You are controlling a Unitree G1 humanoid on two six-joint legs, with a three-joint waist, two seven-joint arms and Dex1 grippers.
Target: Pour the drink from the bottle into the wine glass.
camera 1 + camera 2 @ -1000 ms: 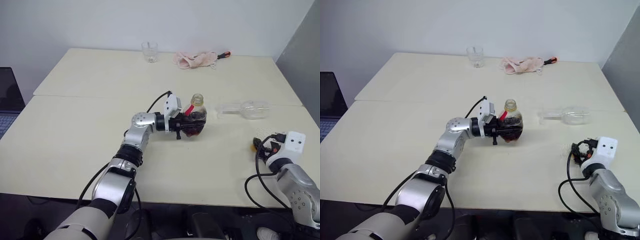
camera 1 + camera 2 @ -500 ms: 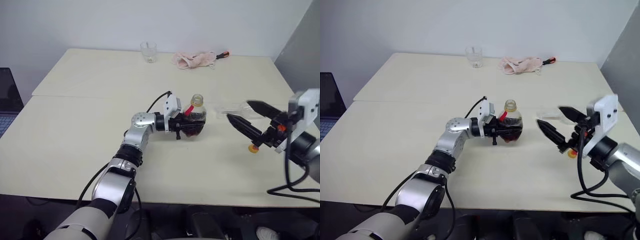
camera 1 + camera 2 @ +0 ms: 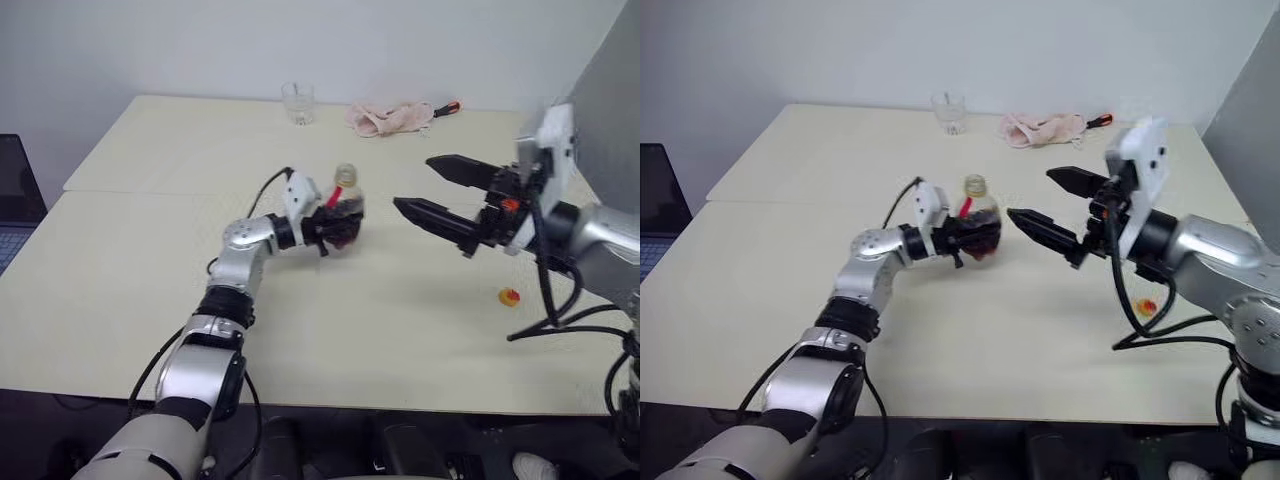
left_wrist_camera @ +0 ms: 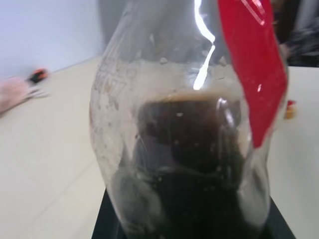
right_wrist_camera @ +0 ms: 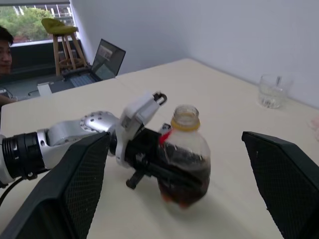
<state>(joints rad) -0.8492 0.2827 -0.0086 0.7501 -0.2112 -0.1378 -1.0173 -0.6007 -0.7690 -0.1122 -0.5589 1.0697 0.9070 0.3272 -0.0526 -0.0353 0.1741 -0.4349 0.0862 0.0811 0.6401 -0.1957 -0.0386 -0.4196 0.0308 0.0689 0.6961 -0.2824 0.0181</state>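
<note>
My left gripper [image 3: 958, 238] is clenched around the belly of the bottle [image 3: 978, 222], holding it upright. The brown drink [image 5: 182, 172] sits low inside and the cap is off. My right gripper [image 3: 432, 192] hangs spread wide and empty, just beside the bottle. Next I think I need the wine glass, but I cannot see it.
</note>
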